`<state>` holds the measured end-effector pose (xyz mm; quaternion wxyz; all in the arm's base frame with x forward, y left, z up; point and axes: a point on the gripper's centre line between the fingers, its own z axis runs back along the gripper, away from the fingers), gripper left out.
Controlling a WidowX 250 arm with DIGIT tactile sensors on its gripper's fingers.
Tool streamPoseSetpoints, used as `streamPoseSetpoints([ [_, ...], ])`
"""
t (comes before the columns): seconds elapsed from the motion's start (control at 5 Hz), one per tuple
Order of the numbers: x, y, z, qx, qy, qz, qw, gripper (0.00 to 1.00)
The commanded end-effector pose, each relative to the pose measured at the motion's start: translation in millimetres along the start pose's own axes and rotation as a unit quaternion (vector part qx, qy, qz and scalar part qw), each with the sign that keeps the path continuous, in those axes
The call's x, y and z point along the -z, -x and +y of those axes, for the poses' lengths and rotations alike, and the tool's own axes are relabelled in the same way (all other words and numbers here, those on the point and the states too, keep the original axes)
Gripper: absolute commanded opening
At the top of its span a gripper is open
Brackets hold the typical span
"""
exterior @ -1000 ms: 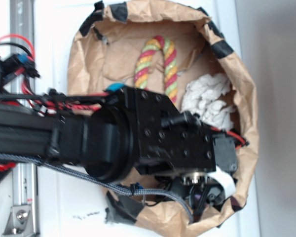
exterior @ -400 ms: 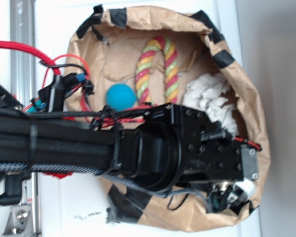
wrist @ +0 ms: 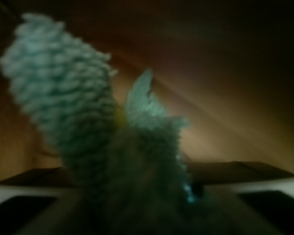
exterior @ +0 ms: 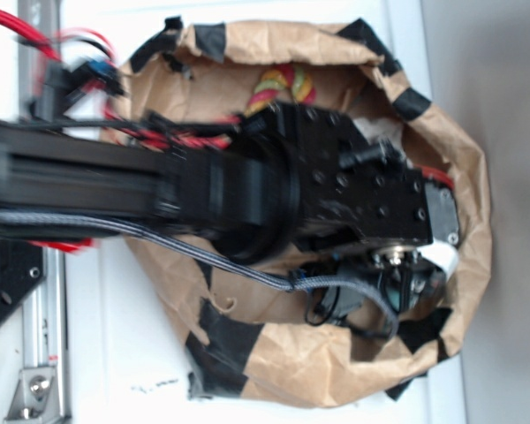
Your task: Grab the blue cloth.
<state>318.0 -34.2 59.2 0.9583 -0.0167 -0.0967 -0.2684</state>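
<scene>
Though the black arm (exterior: 247, 190) covers most of the brown paper bag (exterior: 336, 371) from overhead, the wrist camera gives the better clue: the blue cloth (wrist: 78, 112), teal and fuzzy, fills the lens right up close, a fat nubbly fold standing on the left and a thinner flap beside it. It seems to bunch down toward the bottom edge of that view, where the fingers are. The gripper (exterior: 406, 287) sits low at the right side of the bag, near the paper wall, but its jaws show only at the lower left and right of the wrist view, so I cannot tell whether it is clenched on the fabric or merely pressed against it. My guess is that the grab is at or near completion; lifting the cloth clear would confirm it. A striped rope toy (exterior: 283, 84) peeks out above the arm.
</scene>
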Motion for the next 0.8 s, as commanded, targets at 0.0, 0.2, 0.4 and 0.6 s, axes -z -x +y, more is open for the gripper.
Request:
streamPoseSetpoints([
  [0.0,-77,27,0,-0.159,0.028,0.004,0.987,0.0],
  [0.2,-96,28,-16,-0.269,-0.025,0.069,0.96,0.0],
  [0.4,-103,39,-20,-0.352,-0.031,0.088,0.931,0.0],
  [0.6,-98,39,-24,-0.367,-0.048,0.099,0.924,0.0],
])
